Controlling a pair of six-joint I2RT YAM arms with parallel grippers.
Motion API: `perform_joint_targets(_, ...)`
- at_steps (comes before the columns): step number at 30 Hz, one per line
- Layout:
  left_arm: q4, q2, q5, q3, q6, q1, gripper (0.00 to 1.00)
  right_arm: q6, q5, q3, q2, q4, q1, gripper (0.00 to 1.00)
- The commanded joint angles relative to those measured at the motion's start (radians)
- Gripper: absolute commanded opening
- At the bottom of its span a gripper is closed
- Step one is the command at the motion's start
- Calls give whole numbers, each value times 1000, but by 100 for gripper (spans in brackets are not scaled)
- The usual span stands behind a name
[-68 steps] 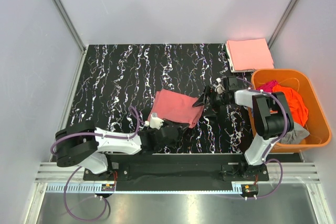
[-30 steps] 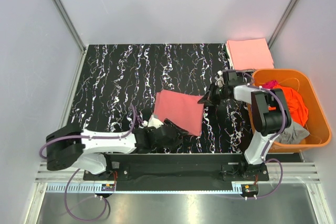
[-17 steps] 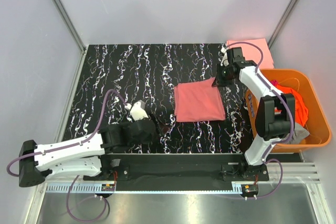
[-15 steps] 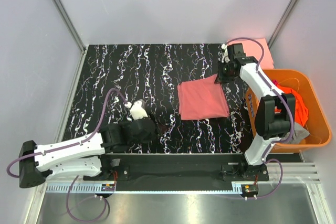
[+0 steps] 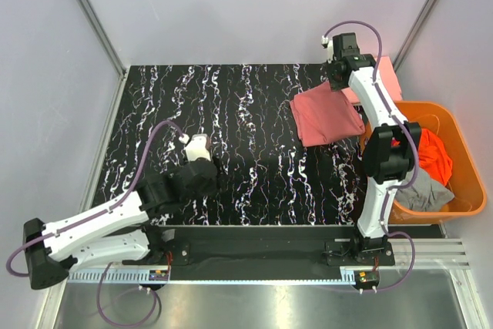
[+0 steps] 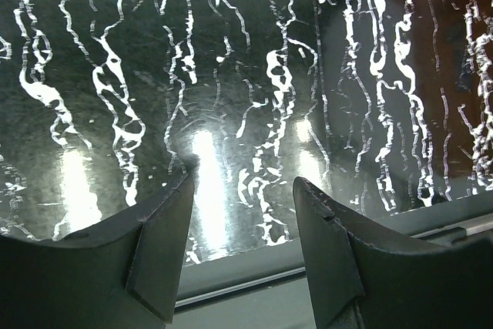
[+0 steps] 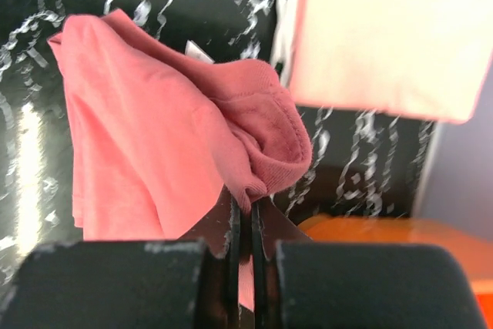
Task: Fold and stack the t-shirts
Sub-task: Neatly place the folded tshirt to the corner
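**Left arm**: It has drawn back towards 7 o'clock, clear of the cloth it was beside a moment ago. The left jaws stand apart and empty, with only bare table between them in the wrist view.

**Salmon-pink t-shirt**: The folded shirt lay near the middle of the table two seconds ago. It has since been carried across to about 1 o'clock and now hangs bunched, partly lifted off the table.

**Right arm**: It has swung outward and is now stretched far. The right jaws are clamped together on a fold at the shirt's edge.

**Peach-pink t-shirt**: It lies flat in the far right corner, just beyond the carried shirt.

**Orange basket**: It sits at 3 to 4 o'clock and holds a bright orange shirt and a grey shirt, both unfolded.

**Assessment:** Folding of this shirt appears finished and stacking is in progress. The shirt has not yet been laid on the peach one, and its fold may loosen while it hangs.
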Motion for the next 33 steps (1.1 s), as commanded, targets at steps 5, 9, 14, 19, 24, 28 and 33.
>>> perform_joint_targets(5, 10, -23, 29, -30, 55, 46, 58, -180, 67, 246, 118, -4, -24, 0)
perform_joint_targets(9, -4, -12, 34, -24, 73, 61, 58, -196, 79, 392, 193, -53, -31, 0)
perform_joint_targets(14, -6, 17, 41, -21, 91, 89, 59, -248, 87, 541, 257, -82, -31, 0)
perform_joint_targets(19, -4, 66, 81, -15, 118, 115, 58, -318, 64, 564, 251, -93, -35, 0)
perform_joint_targets(24, 10, 66, 95, -26, 130, 130, 58, -358, 58, 576, 222, -119, -37, 0)
perform_joint_targets(28, 19, 69, 110, -30, 134, 138, 58, -381, 65, 579, 182, -122, -40, 0)
perform_joint_targets(33, 27, 69, 130, -39, 138, 144, 58, -401, 64, 590, 158, -120, -52, 0)
